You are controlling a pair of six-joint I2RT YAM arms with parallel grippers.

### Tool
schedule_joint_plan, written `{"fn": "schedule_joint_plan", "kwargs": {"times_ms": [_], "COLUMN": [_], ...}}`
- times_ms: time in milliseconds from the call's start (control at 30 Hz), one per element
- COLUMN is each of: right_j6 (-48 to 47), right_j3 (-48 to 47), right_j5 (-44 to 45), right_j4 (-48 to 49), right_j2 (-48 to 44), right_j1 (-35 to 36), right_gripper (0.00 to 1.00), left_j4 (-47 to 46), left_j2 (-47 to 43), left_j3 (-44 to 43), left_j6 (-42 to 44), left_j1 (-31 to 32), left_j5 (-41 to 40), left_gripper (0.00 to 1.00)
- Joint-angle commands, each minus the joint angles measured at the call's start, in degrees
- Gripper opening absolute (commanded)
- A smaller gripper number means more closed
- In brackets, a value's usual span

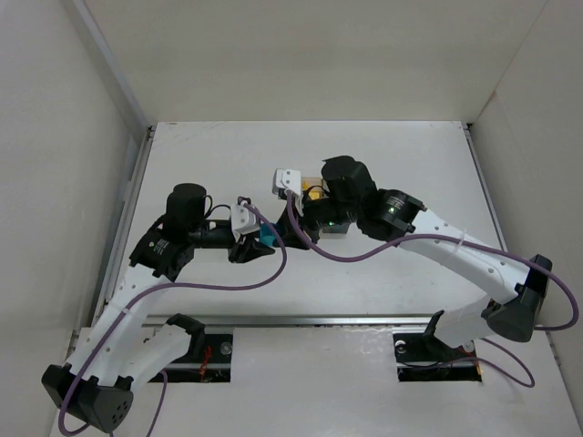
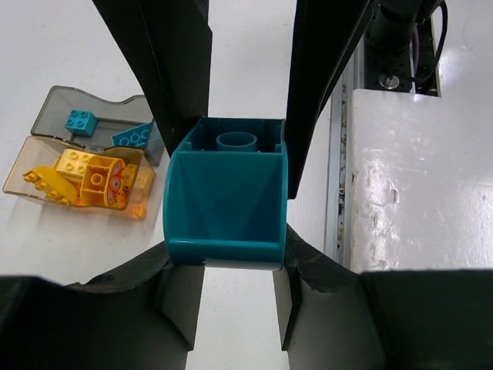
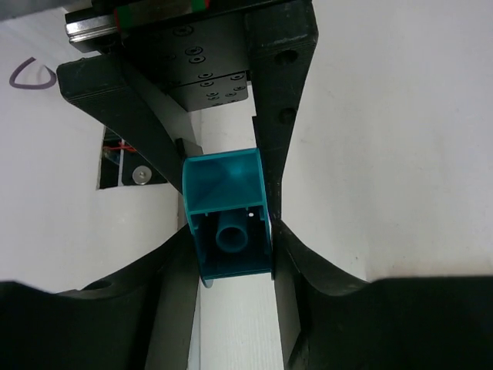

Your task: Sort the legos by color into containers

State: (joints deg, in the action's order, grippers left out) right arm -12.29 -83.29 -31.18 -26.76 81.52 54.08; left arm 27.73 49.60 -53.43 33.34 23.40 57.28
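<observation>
The left end effector (image 2: 239, 270) grasps a teal lego (image 2: 227, 193) over the white tabletop (image 2: 77, 254); the right end effector (image 3: 235, 262) is clenched on the same piece; nearby, the amber box (image 2: 17, 182) holds yellow and orange legos; the grey box (image 2: 55, 102) holds blue ones.

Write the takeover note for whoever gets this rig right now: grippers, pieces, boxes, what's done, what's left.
Grippers: left gripper and right gripper are both shut on the same teal brick, apparently mid-handover. I cannot tell which one bears it.
Boxes: the grey box holds two blue pieces. The amber box joined to it holds the yellow and orange pieces.
Done: those pieces are sorted.
Left: one gripper lets go, and the other probably drops the teal brick in the grey box.
</observation>
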Motion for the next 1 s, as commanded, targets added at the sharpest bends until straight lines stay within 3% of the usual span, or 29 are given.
{"fn": "schedule_joint_plan", "kwargs": {"times_ms": [0,167,333,733,867,900,933,967], "right_j6": [0.96,5.16,11.67,19.58,25.73,27.22,29.59,30.57], "right_j3": [-2.41,7.24,13.85,16.31,16.31,15.79,14.57,13.51], "right_j5": [1.29,8.14,10.78,7.01,15.94,23.54,27.1,30.18], "right_j4": [3.3,13.01,17.8,17.8,17.1,16.14,14.91,13.25], "right_j2": [-0.91,-10.22,-18.32,-14.11,-10.25,-9.28,-6.57,-4.72], "right_j1": [-0.03,-2.92,-12.85,-22.7,-24.82,-24.82,-24.82,-24.82], "right_gripper": [0.02,0.0,0.0,0.0,0.0,0.0,0.0,0.0], "left_j4": [-0.83,-0.31,0.84,0.31,-1.7,-3.54,-4.6,-5.65], "left_j2": [-1.53,-2.05,-2.06,-1.53,-1.53,-1.53,-1.53,-2.05], "left_j3": [-1.16,0.95,2.62,2.63,3.16,3.76,4.47,4.47], "left_j6": [-0.82,-1.35,-1.35,-2.58,-5.3,-6.44,-9.32,-11.0], "left_j1": [0.24,0.24,0.24,0.24,0.24,0.24,0.24,0.24], "left_j5": [1.26,-2.08,-2.61,-2.61,-5.94,-7.43,-9.1,-13.2], "left_gripper": [0.0,0.0,0.0,0.0,0.0,0.0,0.08,0.23]}}
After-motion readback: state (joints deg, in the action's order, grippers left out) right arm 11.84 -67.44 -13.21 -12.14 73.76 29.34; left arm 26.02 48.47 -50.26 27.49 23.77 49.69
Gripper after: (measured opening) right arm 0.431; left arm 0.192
